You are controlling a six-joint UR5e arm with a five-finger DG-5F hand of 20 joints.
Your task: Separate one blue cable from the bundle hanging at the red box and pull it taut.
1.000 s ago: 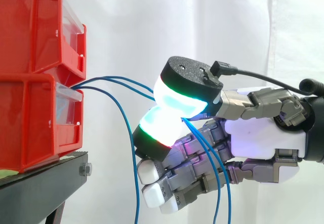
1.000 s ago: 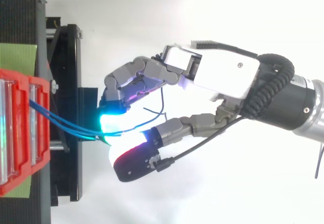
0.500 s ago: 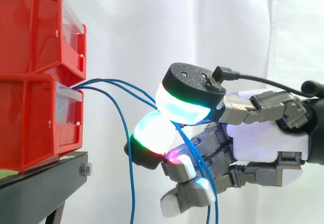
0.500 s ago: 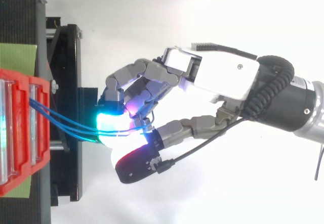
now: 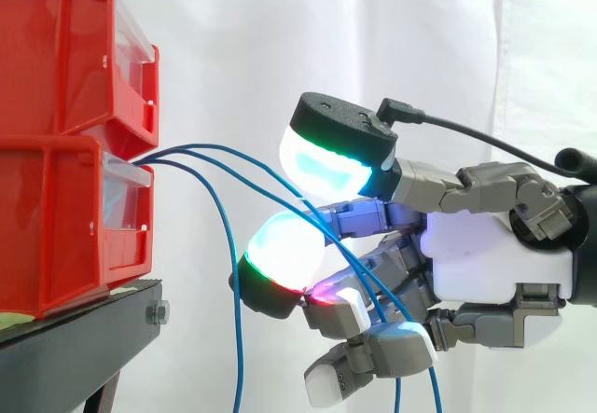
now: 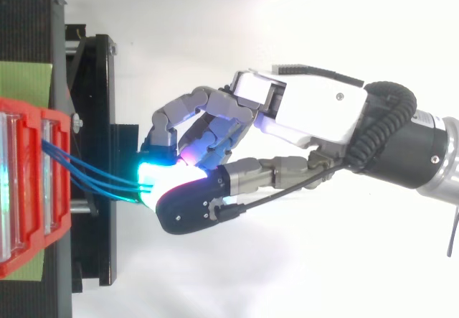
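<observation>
Hand (image 5: 485, 254) among blue cables (image 5: 216, 151); grip cannot be told. Isolate one strand, then draw right from red box (image 5: 65, 217).

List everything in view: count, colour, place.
bins: 2, red, stacked on the stand at left
cables: 3, blue, coming out of the lower bin's front; two run across to the hand, one hangs down
stand: 1, black, under the bins
sheet: 1, green, on the stand next to the bins
curtain: 1, white, behind everything
hand: 1, white and grey with glowing pads, right of the bins, at the cables
arm: 1, black and grey, coming in from the right
</observation>
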